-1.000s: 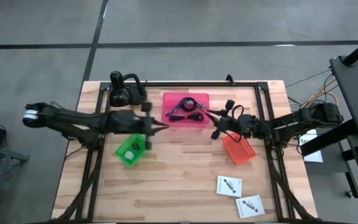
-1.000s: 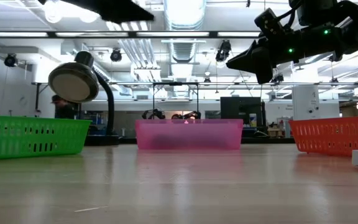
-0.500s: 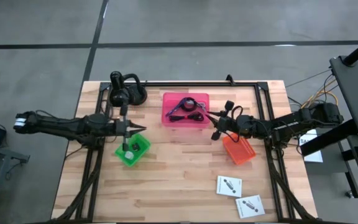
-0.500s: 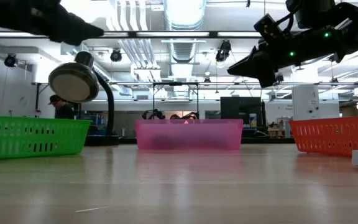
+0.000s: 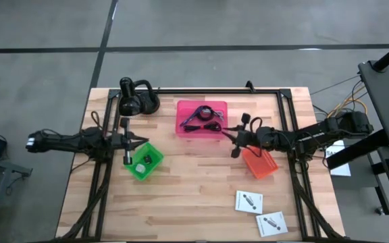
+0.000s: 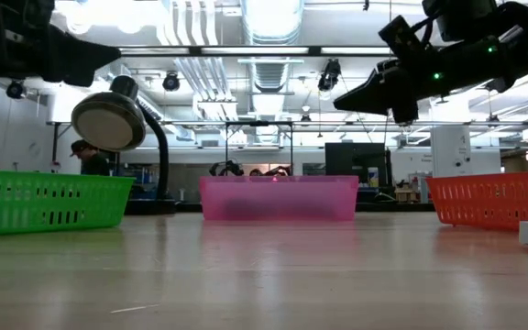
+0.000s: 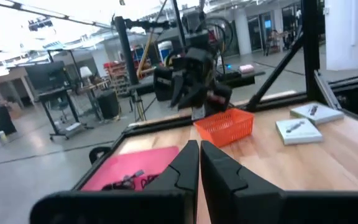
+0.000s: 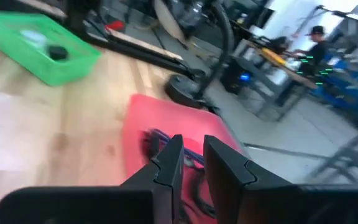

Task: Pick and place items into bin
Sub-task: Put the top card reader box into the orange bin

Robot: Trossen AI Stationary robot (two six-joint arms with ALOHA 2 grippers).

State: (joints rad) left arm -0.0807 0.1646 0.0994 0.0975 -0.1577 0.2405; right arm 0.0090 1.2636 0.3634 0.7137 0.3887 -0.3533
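Left gripper [image 5: 142, 141] closed and empty, left of frame by green bin [image 5: 144, 162], right gripper [image 5: 234, 138] narrowly parted, nothing seen held, centre-right between pink bin [image 5: 202, 119] and orange bin [image 5: 259, 162]

Pale wood table [image 5: 194, 202], planked in light and tan strips, framed by black rails. At ten o'clock, a black lamp [image 5: 132, 100]. Near twelve, a pink bin [image 5: 202, 119] holding a purple cable [image 5: 196, 115] and a black coiled cable [image 5: 211, 125]. At nine, a bright green bin [image 5: 144, 162] with a tiny dark cube [image 5: 147, 160] and something pale inside. At three, an orange mesh-walled bin [image 5: 259, 162]. At five, two flat white packets [image 5: 248, 202], each marked with a small dark diagonal figure. Dark, near-black arms both sides. Grey floor crossed by dark lines.
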